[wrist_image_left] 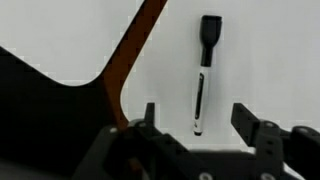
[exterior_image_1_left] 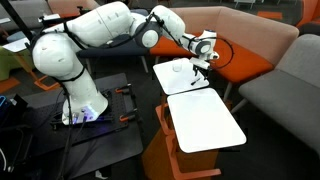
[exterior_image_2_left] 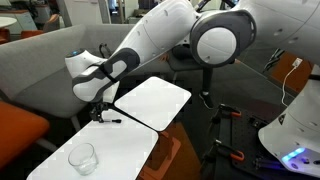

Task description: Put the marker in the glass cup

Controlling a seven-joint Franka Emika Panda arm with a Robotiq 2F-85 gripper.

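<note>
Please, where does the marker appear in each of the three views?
Exterior view: the marker lies left of centre, just beside the pincer.
Exterior view: too small to tell; it is probably under the pincer, upper right of centre.
Wrist view: the marker stands upright at centre, between the open pincer's fingers.
Shared landmark: the pincer.
</note>
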